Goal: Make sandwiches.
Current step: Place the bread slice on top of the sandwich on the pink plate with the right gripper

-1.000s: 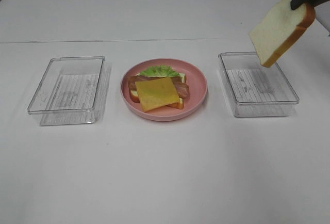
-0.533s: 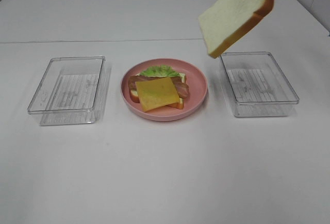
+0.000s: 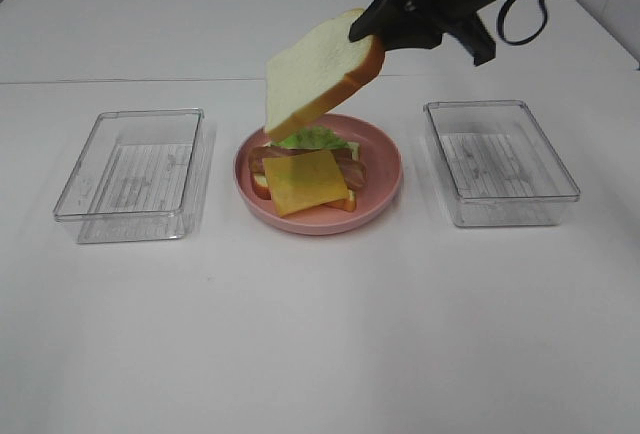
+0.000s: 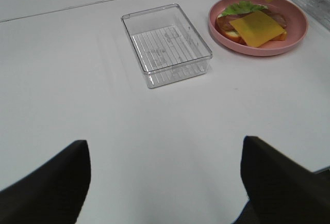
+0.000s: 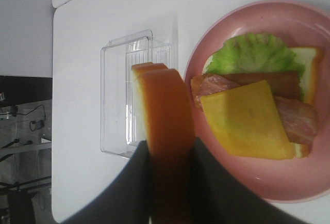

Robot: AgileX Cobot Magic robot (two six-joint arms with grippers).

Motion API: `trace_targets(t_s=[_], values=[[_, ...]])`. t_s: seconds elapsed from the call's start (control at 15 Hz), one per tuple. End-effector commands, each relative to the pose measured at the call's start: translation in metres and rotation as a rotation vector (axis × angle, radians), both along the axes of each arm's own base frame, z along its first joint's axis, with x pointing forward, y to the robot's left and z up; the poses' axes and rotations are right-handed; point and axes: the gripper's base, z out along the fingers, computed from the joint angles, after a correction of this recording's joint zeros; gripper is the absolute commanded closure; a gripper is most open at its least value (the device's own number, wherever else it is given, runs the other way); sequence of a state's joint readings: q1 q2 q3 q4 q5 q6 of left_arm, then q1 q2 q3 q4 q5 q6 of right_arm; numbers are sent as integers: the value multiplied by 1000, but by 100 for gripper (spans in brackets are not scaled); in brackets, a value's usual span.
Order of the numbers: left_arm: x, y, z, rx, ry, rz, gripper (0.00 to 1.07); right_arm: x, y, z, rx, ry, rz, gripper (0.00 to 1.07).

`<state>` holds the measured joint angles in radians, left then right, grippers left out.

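Note:
My right gripper (image 3: 388, 36) is shut on the crust edge of a thick white bread slice (image 3: 315, 74) and holds it tilted in the air above the back of the pink plate (image 3: 388, 166). On the plate lies an open stack: bottom bread (image 3: 261, 186), green lettuce (image 3: 310, 138), bacon strips (image 3: 356, 170) and a yellow cheese square (image 3: 305, 181) on top. The right wrist view shows the held slice's orange crust (image 5: 167, 126) between dark fingers (image 5: 129, 193), with the cheese (image 5: 242, 126) beside it. My left gripper (image 4: 165, 182) is open and empty, high over bare table, far from the plate (image 4: 298, 25).
A clear ribbed tray (image 3: 80, 169) stands left of the plate and another (image 3: 560, 159) right of it; both hold nothing. The left tray (image 4: 131, 38) lies ahead of my left gripper. A cable (image 3: 520, 14) loops off the right arm. The table's back edge is behind the plate.
My right gripper has carried the bread slice leftward, from above the right tray's far side to above the plate. The stack, the trays and the left gripper have not moved.

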<state>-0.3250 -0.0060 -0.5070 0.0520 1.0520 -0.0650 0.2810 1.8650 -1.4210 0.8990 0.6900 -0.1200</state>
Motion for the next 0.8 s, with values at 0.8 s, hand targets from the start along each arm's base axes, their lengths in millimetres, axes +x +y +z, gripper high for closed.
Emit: trace_targets(t_s=[0.8], values=[[-2, 1, -1, -5, -25, -1, 30, 33, 23, -113, 101, 145, -93, 107]])
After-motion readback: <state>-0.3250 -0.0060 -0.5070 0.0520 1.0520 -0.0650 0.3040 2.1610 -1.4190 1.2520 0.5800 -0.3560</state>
